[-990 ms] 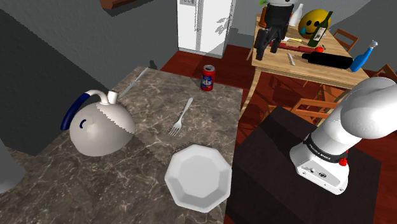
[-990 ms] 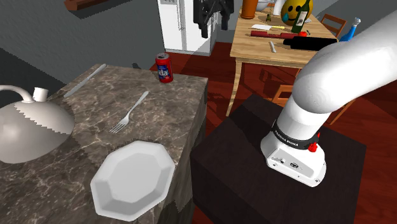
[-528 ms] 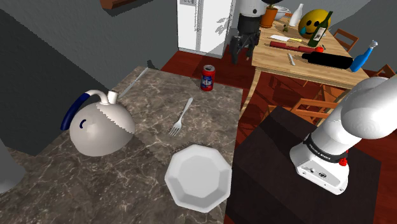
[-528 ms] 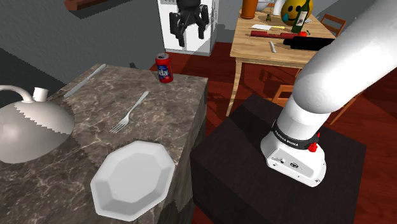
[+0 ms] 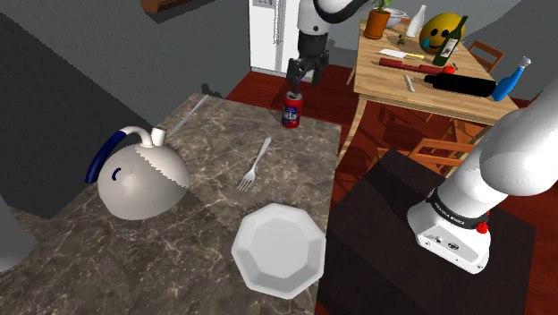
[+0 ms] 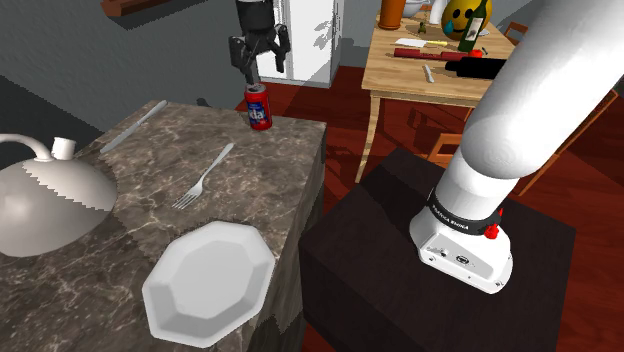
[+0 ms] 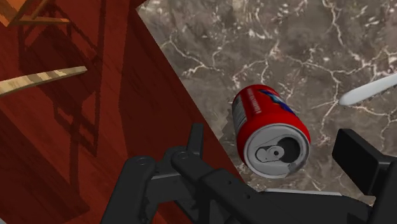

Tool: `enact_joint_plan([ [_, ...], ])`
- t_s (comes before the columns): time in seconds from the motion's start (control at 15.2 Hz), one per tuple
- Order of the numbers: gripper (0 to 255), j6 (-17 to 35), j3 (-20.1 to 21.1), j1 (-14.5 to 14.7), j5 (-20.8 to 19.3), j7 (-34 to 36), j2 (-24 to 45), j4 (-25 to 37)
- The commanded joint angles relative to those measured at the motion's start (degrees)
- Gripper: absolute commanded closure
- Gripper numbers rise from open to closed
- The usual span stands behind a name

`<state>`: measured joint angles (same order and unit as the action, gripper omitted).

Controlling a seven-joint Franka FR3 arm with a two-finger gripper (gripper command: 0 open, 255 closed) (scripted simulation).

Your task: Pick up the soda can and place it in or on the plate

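Observation:
A red soda can (image 5: 291,109) with a blue label stands upright near the far corner of the marble counter (image 5: 215,206); it is also in the second exterior view (image 6: 259,107). My black gripper (image 5: 298,80) (image 6: 256,75) hangs just above it, open and holding nothing. In the wrist view the can's silver top (image 7: 275,151) lies between my spread fingers (image 7: 359,156), closer to one of them, with no contact. The white octagonal plate (image 5: 277,251) (image 6: 208,285) sits at the counter's near end, close to the stand.
A white kettle (image 5: 139,179) with a blue handle, a fork (image 5: 255,164) and a knife (image 5: 188,116) lie on the counter. The counter's edge drops to red floor beside the can. A wooden table (image 5: 429,85) with bottles and a white fridge (image 5: 286,36) stand behind.
My gripper has swung from over the wooden table toward the shoulder view's left and come down to just above the can. It stayed open. Nothing on the counter has moved.

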<state>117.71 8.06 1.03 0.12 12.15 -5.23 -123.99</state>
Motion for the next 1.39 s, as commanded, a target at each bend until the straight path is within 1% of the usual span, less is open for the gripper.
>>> enact_joint_plan([
  [0.0, 0, 2.17, 0.43, 0.25, -0.63, 0.74, 4.37, 2.76],
  [0.13, 0, 3.07, 0.67, 0.51, -1.12, 1.28, 7.31, 5.15],
  [0.59, 0, 8.63, 0.63, 0.55, -1.67, 1.66, 9.91, 2.15],
  [1.12, 0, 8.63, 0.63, 0.55, -1.67, 1.66, 9.91, 2.15],
  [1.19, 255, 8.63, 0.63, 0.55, -1.67, 1.66, 9.91, 2.15],
  [1.32, 255, 8.63, 0.63, 0.55, -1.67, 1.66, 9.91, 2.16],
])
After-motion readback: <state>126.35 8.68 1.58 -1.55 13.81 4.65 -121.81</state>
